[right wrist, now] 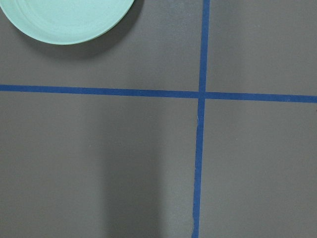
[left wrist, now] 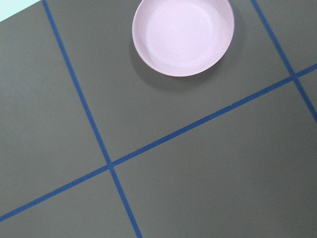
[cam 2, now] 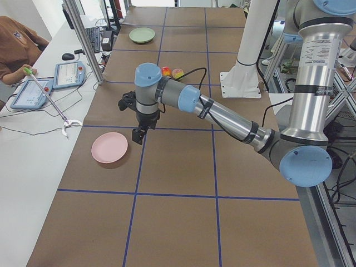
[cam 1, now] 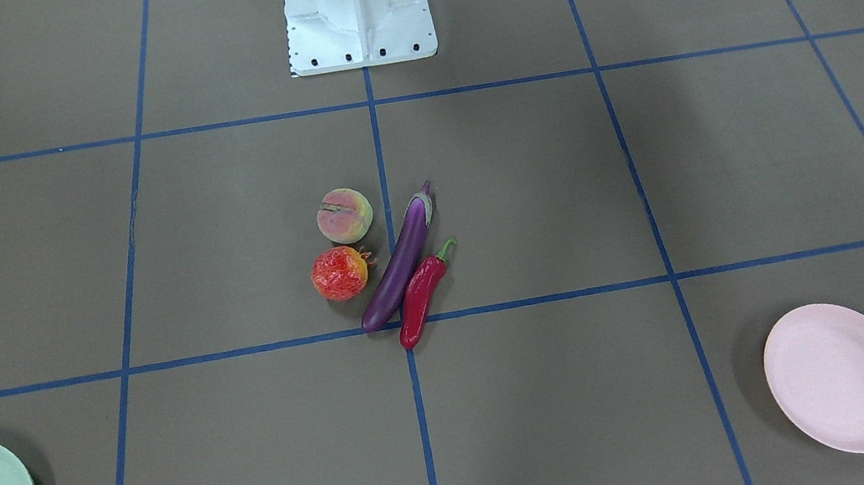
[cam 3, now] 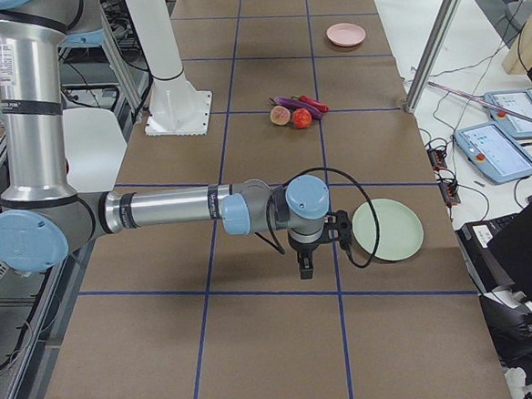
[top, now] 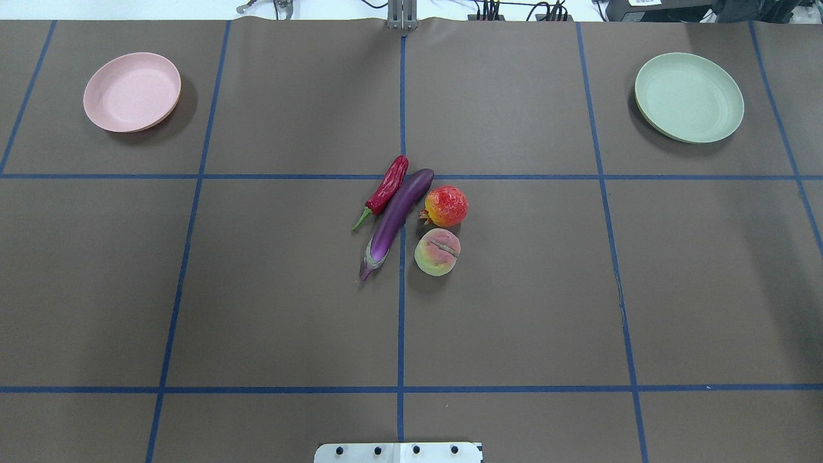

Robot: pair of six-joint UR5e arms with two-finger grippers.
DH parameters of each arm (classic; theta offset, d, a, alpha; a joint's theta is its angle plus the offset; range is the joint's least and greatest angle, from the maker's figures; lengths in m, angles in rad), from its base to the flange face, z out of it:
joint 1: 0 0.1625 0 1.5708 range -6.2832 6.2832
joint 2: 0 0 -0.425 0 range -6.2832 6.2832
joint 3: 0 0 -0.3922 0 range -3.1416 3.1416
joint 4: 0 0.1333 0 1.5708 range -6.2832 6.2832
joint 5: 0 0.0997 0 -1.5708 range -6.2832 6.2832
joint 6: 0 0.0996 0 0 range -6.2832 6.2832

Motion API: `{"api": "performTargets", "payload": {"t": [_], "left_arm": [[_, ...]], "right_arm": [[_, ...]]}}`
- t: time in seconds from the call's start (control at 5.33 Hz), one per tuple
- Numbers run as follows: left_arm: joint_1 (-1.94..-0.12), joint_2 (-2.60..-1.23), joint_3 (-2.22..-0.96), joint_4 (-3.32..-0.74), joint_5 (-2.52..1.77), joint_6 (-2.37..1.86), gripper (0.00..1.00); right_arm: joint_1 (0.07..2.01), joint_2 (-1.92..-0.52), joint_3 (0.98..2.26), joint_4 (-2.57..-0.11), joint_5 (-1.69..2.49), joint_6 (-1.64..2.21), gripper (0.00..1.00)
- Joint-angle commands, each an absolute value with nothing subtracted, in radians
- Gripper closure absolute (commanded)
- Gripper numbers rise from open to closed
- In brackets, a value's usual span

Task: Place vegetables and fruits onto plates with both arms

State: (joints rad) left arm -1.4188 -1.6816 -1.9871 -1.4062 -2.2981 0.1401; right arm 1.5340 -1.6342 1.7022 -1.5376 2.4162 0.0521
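Observation:
The purple eggplant [top: 397, 215], red chili [top: 388, 186], pomegranate-like fruit [top: 446, 206] and peach [top: 438, 251] lie close together at the table's middle. The pink plate [top: 132, 91] sits empty at the far left and the mint green plate [top: 689, 96] sits empty at the far right. My left gripper [cam 2: 139, 133] hangs above the table just beside the pink plate [cam 2: 109, 147]. My right gripper [cam 3: 306, 270] hangs beside the green plate [cam 3: 388, 229]. Both show only in the side views, so I cannot tell whether they are open or shut.
The white base block [cam 1: 357, 12] stands at the robot's side of the table. Blue tape lines [top: 401, 321] grid the brown table. An operator [cam 2: 14, 44] sits with tablets past the far edge. Aluminium posts [cam 3: 434, 51] stand at that edge.

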Motion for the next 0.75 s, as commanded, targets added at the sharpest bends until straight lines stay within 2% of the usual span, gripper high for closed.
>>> {"api": "performTargets", "payload": {"t": [0.0,0.38,0.56], "left_arm": [[-1.205,-1.811,-1.988,-1.397,-2.290,-0.157,0.00],[-1.027,-2.025,-1.860,-1.397,-2.287,-0.510,0.00],[-0.952,-2.160,-1.753,-1.400,-2.270,-0.663,0.00]], "right_arm": [[1.534,-1.635,1.700,-1.526,2.416,0.052,0.00],[1.534,-1.638,1.690,-1.526,2.413,0.049,0.00],[1.534,-1.638,1.690,-1.525,2.411,0.046,0.00]]}}
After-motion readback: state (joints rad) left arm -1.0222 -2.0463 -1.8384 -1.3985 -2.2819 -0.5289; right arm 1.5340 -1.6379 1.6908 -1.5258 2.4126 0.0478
